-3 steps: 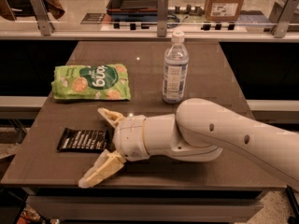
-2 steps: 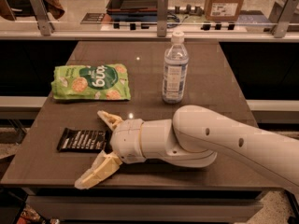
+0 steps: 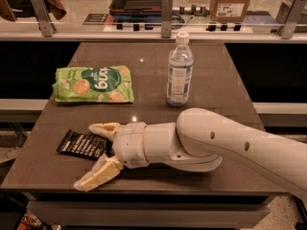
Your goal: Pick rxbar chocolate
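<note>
The rxbar chocolate (image 3: 82,144) is a small flat black-brown bar with white lettering, lying flat near the table's front left. My gripper (image 3: 94,155) is low over the table just right of the bar. Its two cream fingers (image 3: 98,174) are spread wide, one at the bar's far right corner, the other in front of its near right end. The bar's right end lies between them. The fingers are open and hold nothing.
A green snack bag (image 3: 94,84) lies at the back left of the dark table (image 3: 225,85). A clear water bottle (image 3: 180,71) stands upright at the middle. My white arm (image 3: 230,145) crosses the front right. A glass rail runs behind the table.
My gripper has moved left and a little toward the front edge, so the open fingers now straddle the right end of the bar. The bar has turned slightly; the bag and bottle have not moved.
</note>
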You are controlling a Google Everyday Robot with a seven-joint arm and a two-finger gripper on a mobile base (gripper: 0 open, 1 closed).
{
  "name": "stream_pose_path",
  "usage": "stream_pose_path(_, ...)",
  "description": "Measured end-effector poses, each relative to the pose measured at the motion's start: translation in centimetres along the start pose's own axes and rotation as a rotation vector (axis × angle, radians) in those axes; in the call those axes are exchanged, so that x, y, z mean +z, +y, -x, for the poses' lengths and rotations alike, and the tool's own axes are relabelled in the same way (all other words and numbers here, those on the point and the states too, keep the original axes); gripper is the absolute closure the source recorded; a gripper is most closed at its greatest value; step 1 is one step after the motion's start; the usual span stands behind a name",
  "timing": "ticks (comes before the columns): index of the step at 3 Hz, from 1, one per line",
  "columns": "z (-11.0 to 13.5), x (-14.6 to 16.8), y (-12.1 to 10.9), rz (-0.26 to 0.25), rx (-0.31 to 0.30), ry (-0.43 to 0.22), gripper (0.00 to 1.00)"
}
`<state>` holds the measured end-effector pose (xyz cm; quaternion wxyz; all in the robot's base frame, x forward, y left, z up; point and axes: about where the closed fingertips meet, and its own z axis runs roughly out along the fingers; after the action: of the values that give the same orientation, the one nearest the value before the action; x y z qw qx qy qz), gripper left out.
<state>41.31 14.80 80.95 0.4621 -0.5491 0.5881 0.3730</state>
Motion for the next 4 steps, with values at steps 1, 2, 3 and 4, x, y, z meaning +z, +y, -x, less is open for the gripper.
stream_pose_path(1,0.27,-0.08,-0.01,0.0,0.0,0.0,0.64)
stream_pose_path(2,0.28,-0.07,-0.01,0.0,0.0,0.0,0.89)
stream_pose_path(3,0.35,-0.09,-0.01,0.0,0.0,0.0,1.0)
stream_pose_path(4,0.35,-0.08,0.0,0.0,-0.001,0.0,1.0)
